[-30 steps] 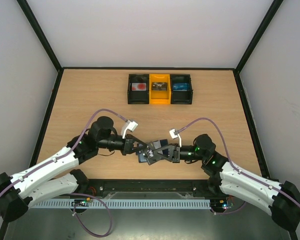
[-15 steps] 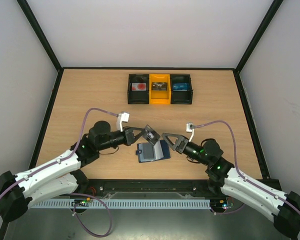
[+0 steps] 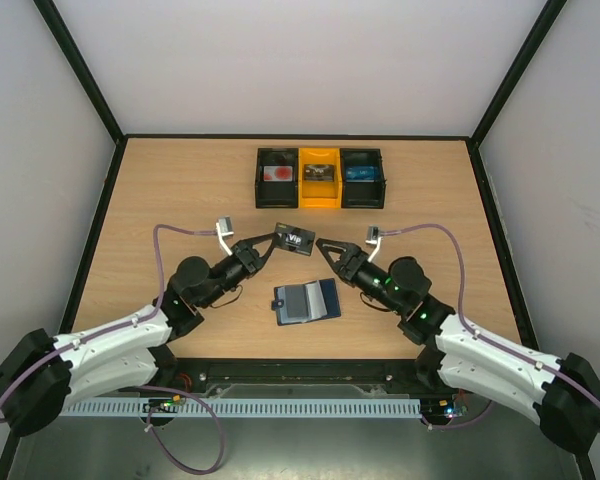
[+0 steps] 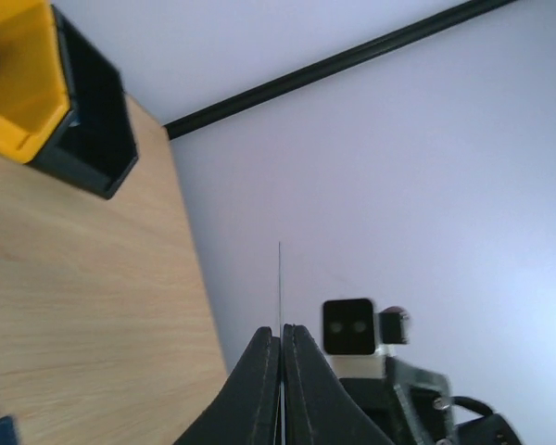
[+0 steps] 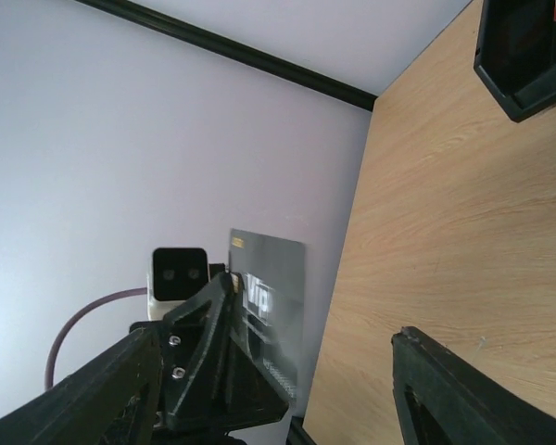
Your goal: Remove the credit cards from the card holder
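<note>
The card holder [image 3: 307,302] lies open on the table, pale grey-blue pockets up, navy flap to the right, with neither gripper touching it. My left gripper [image 3: 278,238] is shut on a dark credit card [image 3: 297,239] marked "Vip", held in the air behind the holder. In the left wrist view the gripper [image 4: 281,327] pinches that card [image 4: 279,278], seen edge-on as a thin line. My right gripper [image 3: 328,250] stands open just right of the card with nothing in it. The right wrist view shows its spread gripper [image 5: 278,336] facing the card [image 5: 276,297].
Three small bins sit in a row at the back: a black one [image 3: 277,178] with a red and white card, a yellow one [image 3: 319,177], and a black one [image 3: 362,178] with a blue card. Black frame rails edge the table.
Both grippers were together at the holder. The right gripper opened and drew back; the holder now lies open on the table. The left gripper carried the dark card up and toward the bins.
</note>
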